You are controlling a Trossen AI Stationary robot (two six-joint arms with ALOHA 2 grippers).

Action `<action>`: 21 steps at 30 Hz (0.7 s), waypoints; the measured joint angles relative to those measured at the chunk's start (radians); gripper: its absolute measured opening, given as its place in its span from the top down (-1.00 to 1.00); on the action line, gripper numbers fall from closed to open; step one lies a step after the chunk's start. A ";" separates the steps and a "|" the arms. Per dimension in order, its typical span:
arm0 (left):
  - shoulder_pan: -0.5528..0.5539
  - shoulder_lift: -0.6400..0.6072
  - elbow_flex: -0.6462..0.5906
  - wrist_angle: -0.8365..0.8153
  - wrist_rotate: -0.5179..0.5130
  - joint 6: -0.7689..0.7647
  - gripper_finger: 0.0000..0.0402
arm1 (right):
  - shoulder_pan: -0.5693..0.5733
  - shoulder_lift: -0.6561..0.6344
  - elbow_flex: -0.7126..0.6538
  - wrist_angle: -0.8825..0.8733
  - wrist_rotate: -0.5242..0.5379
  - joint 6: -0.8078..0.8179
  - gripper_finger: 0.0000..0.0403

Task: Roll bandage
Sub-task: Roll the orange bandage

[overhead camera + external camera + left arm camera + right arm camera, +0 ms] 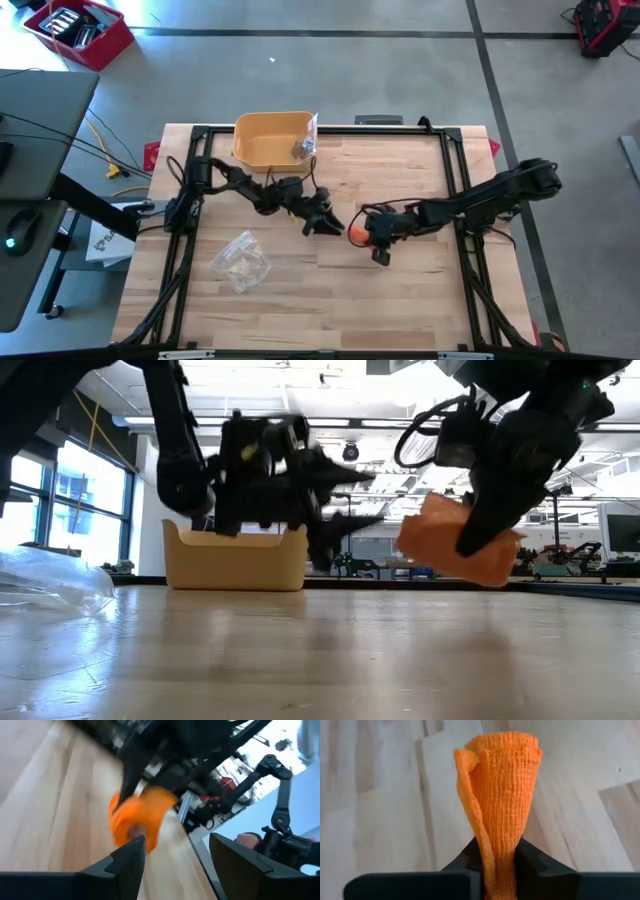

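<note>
From above, the right hand (372, 238) grips the orange bandage roll (357, 235) near the middle of the desk (400, 300); the left hand (328, 222) sits just beside the roll, fingers spread, holding nothing. A yellow bin (268, 138) stands behind the roll, a clear plastic bag (240, 261) lies well apart.

The low view shows the roll (460, 542) lifted clear of the desk.

The left wrist view shows its fingers (131, 855) wide.

The right wrist view shows fingers (530, 862) pinching the roll's (502, 795) end.
</note>
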 joint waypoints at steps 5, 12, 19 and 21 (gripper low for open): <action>-0.047 -0.143 0.000 -0.132 -0.058 0.154 0.05 | -0.002 0.002 0.000 -0.030 -0.019 -0.017 0.71; -0.181 -0.461 0.042 -0.914 -0.441 0.422 0.25 | -0.045 0.020 0.000 -0.055 -0.063 0.011 0.27; -0.328 -0.690 0.060 -1.366 -0.747 0.361 0.33 | -0.098 0.018 0.000 -0.067 -0.091 -0.029 -0.08; -0.378 -0.735 0.060 -1.445 -0.778 0.306 0.34 | -0.116 0.014 0.000 -0.070 -0.090 -0.029 -0.08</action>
